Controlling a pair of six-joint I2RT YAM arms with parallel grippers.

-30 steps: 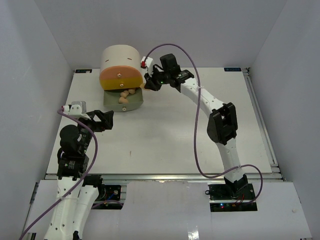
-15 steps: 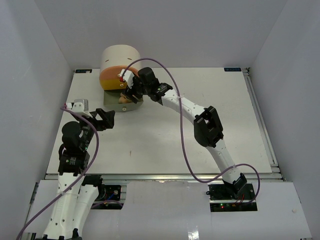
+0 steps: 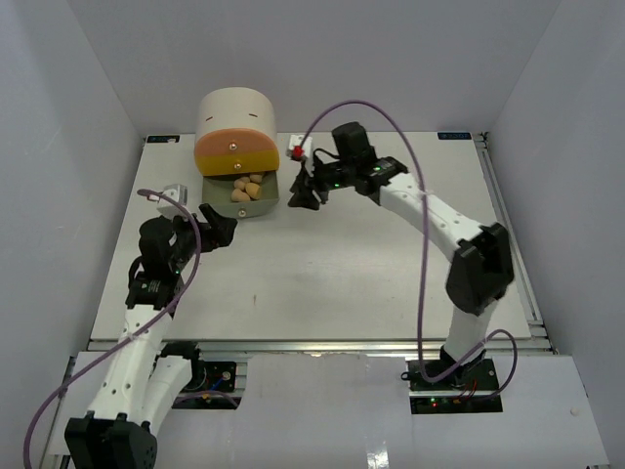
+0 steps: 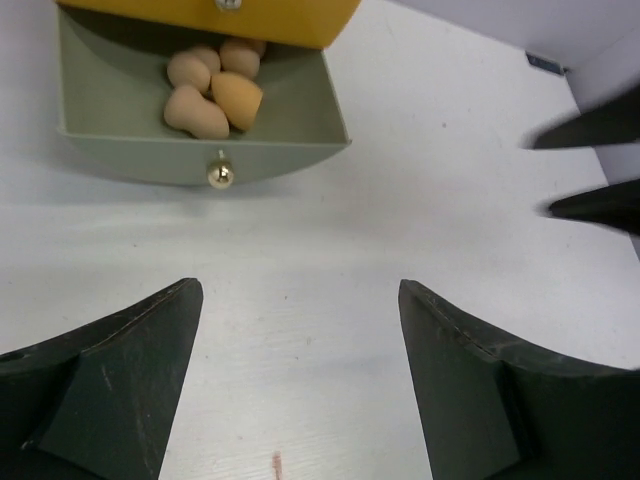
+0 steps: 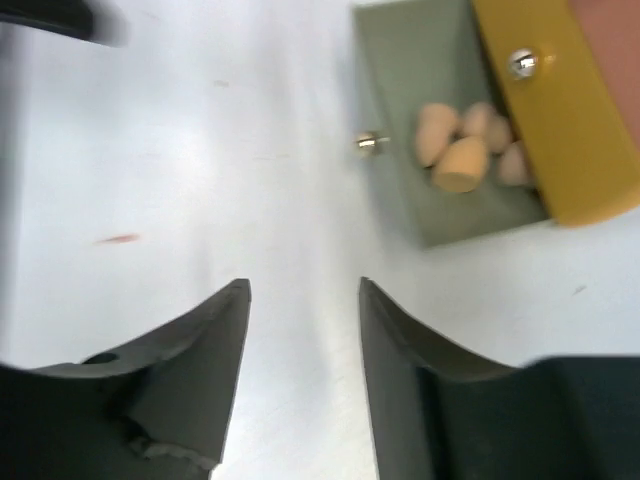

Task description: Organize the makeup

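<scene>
Several tan egg-shaped sponges lie in the open green drawer of the round drawer unit; they also show in the left wrist view and the right wrist view. My right gripper is open and empty, just right of the drawer, over the table. My left gripper is open and empty, in front and left of the drawer. In the wrist views both grippers hold nothing. No palettes or compact show.
The round cream drawer unit with orange front stands at the back left; a yellow drawer front overhangs the green drawer, whose knob faces forward. The white table ends at rails on the right.
My right gripper reached over the green drawer half a second ago and has pulled back to the right of it. My left arm shifted slightly right, toward the drawer.
</scene>
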